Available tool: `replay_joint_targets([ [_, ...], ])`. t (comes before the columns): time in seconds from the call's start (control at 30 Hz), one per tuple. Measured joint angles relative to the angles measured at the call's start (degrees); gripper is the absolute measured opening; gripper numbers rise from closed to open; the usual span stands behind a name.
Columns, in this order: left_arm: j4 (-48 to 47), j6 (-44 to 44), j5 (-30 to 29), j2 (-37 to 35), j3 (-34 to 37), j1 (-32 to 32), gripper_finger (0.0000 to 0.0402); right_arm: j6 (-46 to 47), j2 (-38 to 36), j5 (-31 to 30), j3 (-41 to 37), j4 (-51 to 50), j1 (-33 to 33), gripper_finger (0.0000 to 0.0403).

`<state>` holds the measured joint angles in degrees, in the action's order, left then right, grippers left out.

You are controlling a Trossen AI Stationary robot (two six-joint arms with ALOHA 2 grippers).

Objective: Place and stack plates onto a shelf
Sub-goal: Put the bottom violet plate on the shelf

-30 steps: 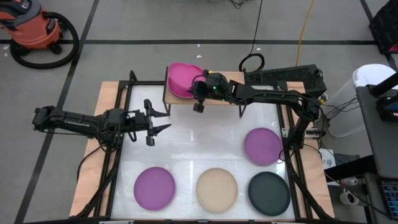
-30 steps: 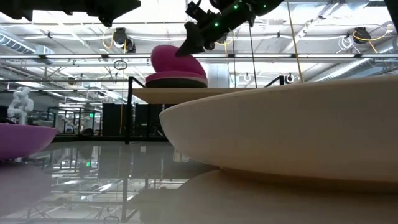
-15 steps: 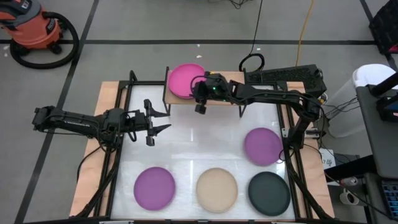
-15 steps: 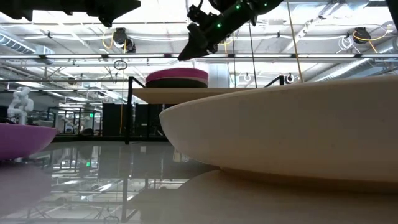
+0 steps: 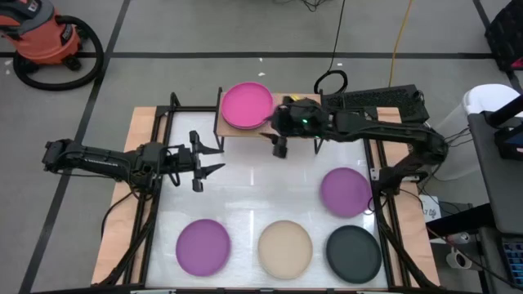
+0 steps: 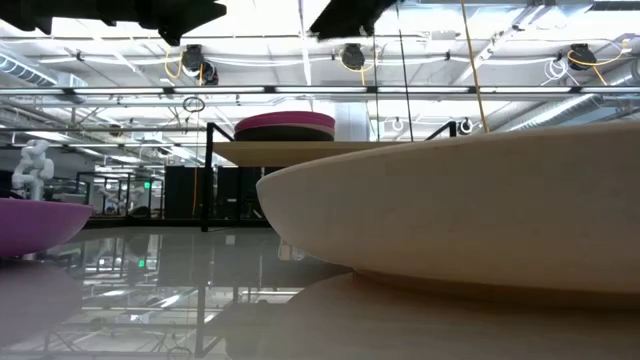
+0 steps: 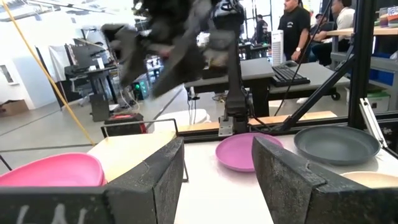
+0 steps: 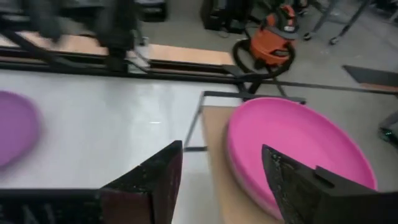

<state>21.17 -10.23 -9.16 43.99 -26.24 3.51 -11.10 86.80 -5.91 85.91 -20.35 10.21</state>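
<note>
A hot pink plate (image 5: 248,104) lies flat on the left part of the shelf (image 5: 237,131), whose light wooden top stands at the table's far edge. In the low view the pink plate (image 6: 285,120) rests on another pink plate (image 6: 285,133) on the shelf top (image 6: 330,150). My right gripper (image 5: 280,148) hovers open beside the shelf's near edge, right of the pink plate (image 8: 298,146), with nothing between its fingers. My left gripper (image 5: 204,161) waits open over the table's left part.
On the white table lie a purple plate (image 5: 203,246), a beige plate (image 5: 285,248) and a dark grey plate (image 5: 354,252) along the near edge, and a second purple plate (image 5: 346,191) at the right. People stand in the room beyond the table (image 7: 295,28).
My right gripper has let go of the hot pink plate. The plate was tilted up on the stack and now lies flat on it. The gripper has then risen and drawn back toward the table's right and near edges.
</note>
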Motion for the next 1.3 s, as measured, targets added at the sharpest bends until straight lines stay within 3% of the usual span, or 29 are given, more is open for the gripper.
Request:
replay_joint_targets([
  [0.2, 0.0, 0.5, 0.0, 0.0, 0.0, 0.0, 0.0195, 5.3, -6.7, -0.5, 0.0, -11.2, -5.2, 0.0197],
  [0.43, -0.3, 1.6, 0.1, 0.0, 0.0, 0.1, 0.0195, 12.6, -8.5, -9.0, -0.1, -22.4, -12.5, 0.0197],
  [0.53, -1.2, 0.6, -0.4, 0.0, 0.0, 0.9, 0.0195, 14.4, -8.5, -11.5, -2.3, -22.8, -15.3, 0.0197],
  [0.67, -3.4, -3.0, -9.4, 0.8, -1.2, 5.6, 0.0195, 15.7, -8.4, -12.1, -7.1, -19.3, -17.8, 0.0197],
  [0.73, -4.0, -4.6, -11.0, 1.7, -1.6, 8.2, 0.0195, 16.0, -8.5, -12.1, -9.7, -16.2, -18.7, 0.0197],
  [1.0, -7.3, -7.6, -11.3, 9.0, -6.5, 15.6, 0.0195, 17.3, -10.4, -12.0, -20.8, -5.7, -21.5, 0.0196],
  [1.3, -22.4, -3.7, -11.4, 17.3, -12.1, 19.9, 0.0195, 19.6, -21.2, -12.1, -37.7, 12.6, -23.2, 0.0196],
])
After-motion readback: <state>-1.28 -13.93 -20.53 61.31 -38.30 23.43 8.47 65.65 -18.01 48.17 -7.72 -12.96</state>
